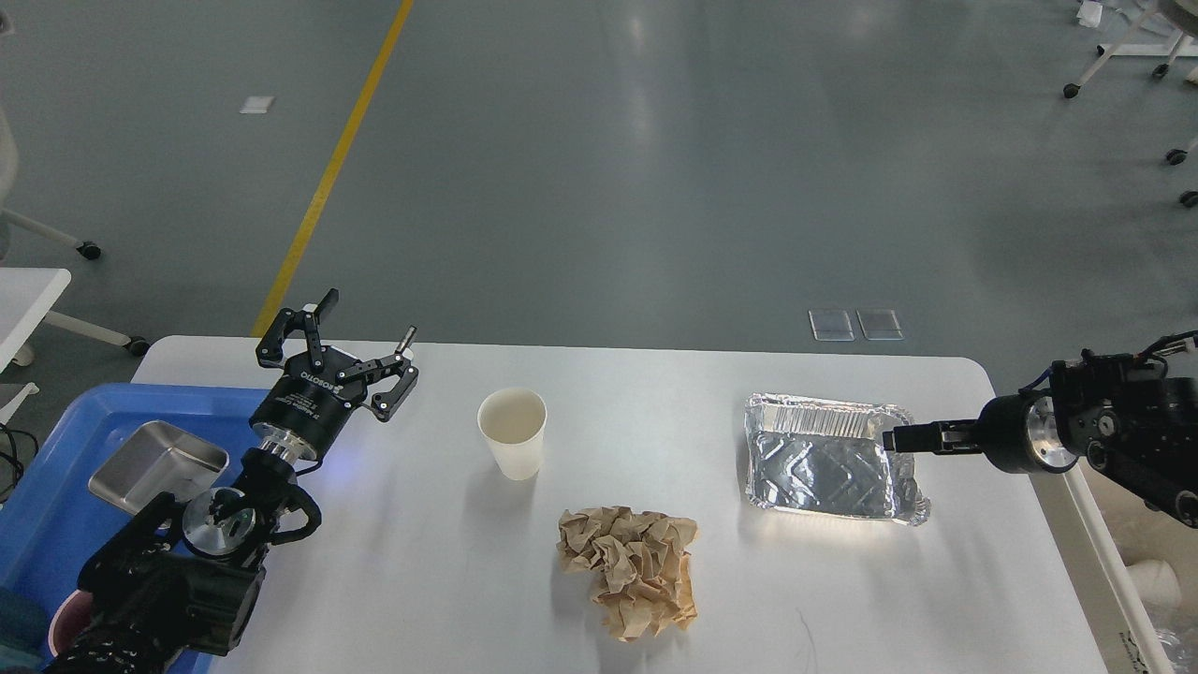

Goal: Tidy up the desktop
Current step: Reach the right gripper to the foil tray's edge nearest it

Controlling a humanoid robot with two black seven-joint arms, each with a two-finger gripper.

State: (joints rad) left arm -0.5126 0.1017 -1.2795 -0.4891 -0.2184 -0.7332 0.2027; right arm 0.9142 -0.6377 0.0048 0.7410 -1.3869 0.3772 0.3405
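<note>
The white desktop (655, 388) holds a white paper cup (511, 432) upright left of centre, a crumpled ball of brown paper (629, 569) near the front, and an empty foil tray (828, 459) at the right. My left gripper (368, 318) is open and empty above the desktop's back left corner, well left of the cup. My right gripper (900, 437) comes in from the right, seen edge-on as one dark tip at the foil tray's right rim. Its fingers cannot be told apart.
A blue bin (56, 505) at the left holds a steel tray (157, 463) and a pink cup (64, 629). A beige bin (1090, 524) at the right edge holds a white cup (1157, 580). A smaller white table's corner (28, 300) shows far left.
</note>
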